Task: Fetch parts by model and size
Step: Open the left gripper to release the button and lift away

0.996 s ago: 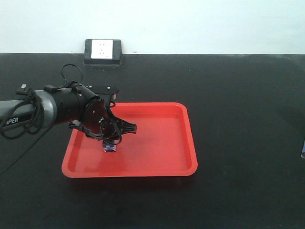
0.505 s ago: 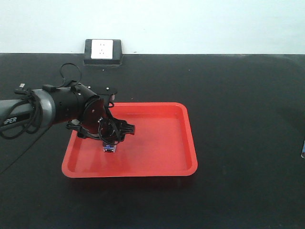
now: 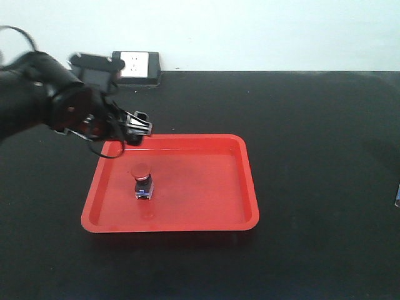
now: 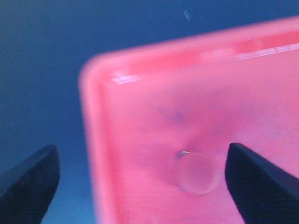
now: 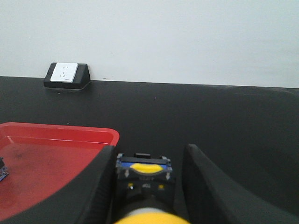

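One red tray (image 3: 200, 187), centre-left of frame, holds one red-capped switch (image 3: 142, 181). The left gripper (image 4: 140, 154) is spread wide over the tray's corner; the right gripper (image 5: 149, 156) clamps one yellow-capped switch (image 5: 142, 169).

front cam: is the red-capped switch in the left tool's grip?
No: the red-capped switch stands alone on the floor of the red tray, while the left tool is open above the tray's far-left corner, apart from it.
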Controlling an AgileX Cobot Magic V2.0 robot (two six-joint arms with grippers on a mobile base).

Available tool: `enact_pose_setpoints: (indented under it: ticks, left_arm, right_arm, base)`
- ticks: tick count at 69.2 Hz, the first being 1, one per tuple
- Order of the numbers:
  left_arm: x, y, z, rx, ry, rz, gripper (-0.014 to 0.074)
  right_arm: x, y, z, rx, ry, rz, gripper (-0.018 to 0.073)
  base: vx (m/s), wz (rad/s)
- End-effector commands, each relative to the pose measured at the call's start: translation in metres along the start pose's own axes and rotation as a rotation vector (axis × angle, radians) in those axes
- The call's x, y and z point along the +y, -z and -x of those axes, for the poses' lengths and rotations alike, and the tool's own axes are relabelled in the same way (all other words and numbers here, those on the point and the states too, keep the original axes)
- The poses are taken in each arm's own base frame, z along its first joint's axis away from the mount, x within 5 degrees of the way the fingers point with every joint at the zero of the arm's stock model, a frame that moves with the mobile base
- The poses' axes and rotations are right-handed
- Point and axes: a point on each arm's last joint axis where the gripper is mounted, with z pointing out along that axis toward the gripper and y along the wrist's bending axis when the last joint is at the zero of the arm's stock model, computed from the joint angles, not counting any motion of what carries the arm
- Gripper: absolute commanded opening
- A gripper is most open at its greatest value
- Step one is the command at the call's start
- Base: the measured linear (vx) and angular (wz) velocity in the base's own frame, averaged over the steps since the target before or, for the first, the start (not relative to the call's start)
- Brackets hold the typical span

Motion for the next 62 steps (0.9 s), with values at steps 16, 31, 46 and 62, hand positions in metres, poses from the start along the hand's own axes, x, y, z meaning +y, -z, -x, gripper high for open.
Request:
enact_pose_setpoints:
  ticks: [16, 31, 46, 62]
  left_arm:
    - [0.041, 0.098, -0.038, -0.259, -0.038, 0.024, 0.0510]
    - [0.067, 0.152, -0.090, -0.417, -0.022, 0.008, 0.0402]
    - [0.089, 0.198, -0.139, -0.590, 0.028, -0.008, 0.0198]
    - [0.100, 0.209, -0.184, -0.671, -0.020, 0.007, -0.0009]
  right_arm:
    - [0.000, 0.002, 0.016, -0.098, 0.009, 0.002, -0.0005]
    - [0.000, 0.002, 0.016, -0.102, 0.009, 0.002, -0.0005]
    - [0.000, 0.002, 0.017, -0.117, 0.008, 0.003, -0.0005]
    - [0.005, 0.003, 0.024, -0.192, 0.013, 0.051, -0.0005]
  base:
    - [0.00, 0.00]
    - [0.00, 0.00]
    - [0.00, 0.00]
    - [0.00, 0.00]
